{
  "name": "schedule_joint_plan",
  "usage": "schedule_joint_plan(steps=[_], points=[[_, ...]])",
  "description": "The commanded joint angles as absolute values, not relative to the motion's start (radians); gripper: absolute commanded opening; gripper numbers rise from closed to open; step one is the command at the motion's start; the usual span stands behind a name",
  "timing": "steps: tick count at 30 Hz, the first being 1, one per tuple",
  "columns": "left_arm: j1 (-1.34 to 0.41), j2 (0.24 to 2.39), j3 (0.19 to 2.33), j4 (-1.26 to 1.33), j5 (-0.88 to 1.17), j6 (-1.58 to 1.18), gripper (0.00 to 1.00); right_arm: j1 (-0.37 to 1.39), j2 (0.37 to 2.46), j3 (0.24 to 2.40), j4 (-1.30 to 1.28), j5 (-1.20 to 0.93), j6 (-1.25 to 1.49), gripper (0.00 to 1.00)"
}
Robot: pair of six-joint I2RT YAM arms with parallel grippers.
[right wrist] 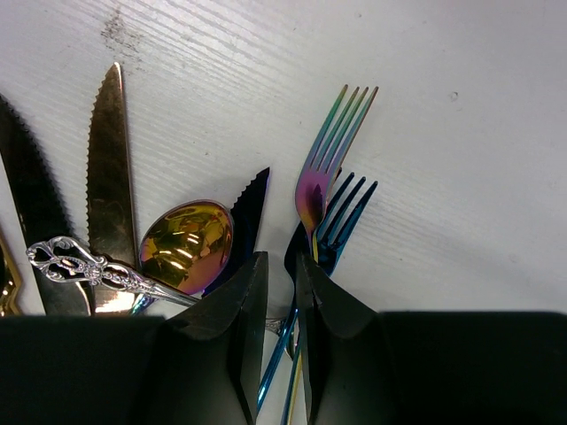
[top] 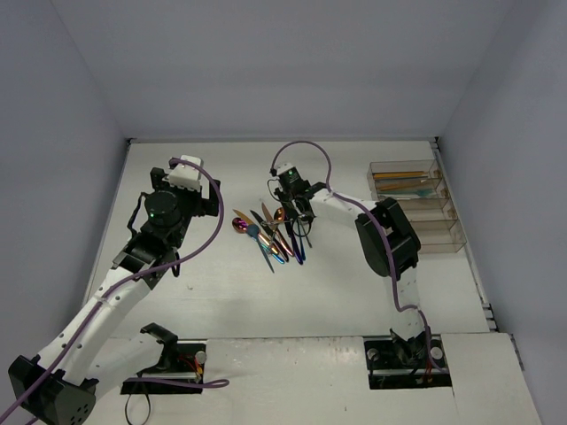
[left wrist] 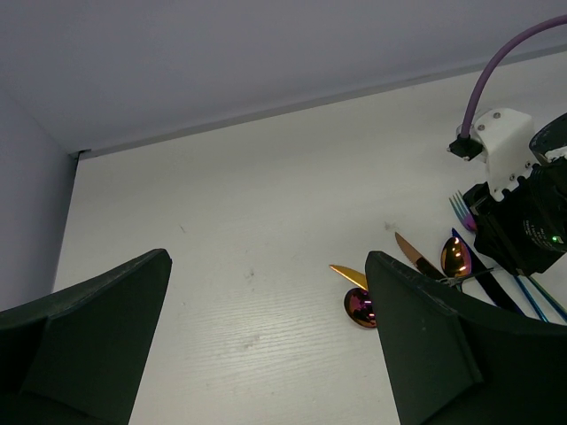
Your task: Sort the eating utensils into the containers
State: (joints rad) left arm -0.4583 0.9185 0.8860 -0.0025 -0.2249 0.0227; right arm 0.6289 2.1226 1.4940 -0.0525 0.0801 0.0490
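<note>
White tabletop (right wrist: 461, 159), forks (right wrist: 322, 190) lengthwise between right gripper (right wrist: 282, 270) jaws, tines away

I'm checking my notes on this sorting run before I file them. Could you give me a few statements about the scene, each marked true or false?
The left gripper is open and empty. True.
The right gripper has its jaws spread wide. False: they stand nearly together on the handle of the blue fork.
All the clear trays are empty. False: the far ones hold gold and teal utensils.
A gold spoon lies beside a serrated gold knife. True.
The rainbow fork sits in a tray. False: it lies on the table.
</note>
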Motion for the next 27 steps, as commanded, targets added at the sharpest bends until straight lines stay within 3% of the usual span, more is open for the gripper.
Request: schedule_joint_plan(steps=[1,27], points=[[-0.465,0.923,0.933,0.058,-0.216,0.011,0.90,0.623,2.029,1.506,-0.036,0.117,0.027,0.17],[-0.466,0.925,0.935,0.057,-0.219,0.011,0.90,0.589,2.066,1.495,-0.035,0.093,0.038,0.17]])
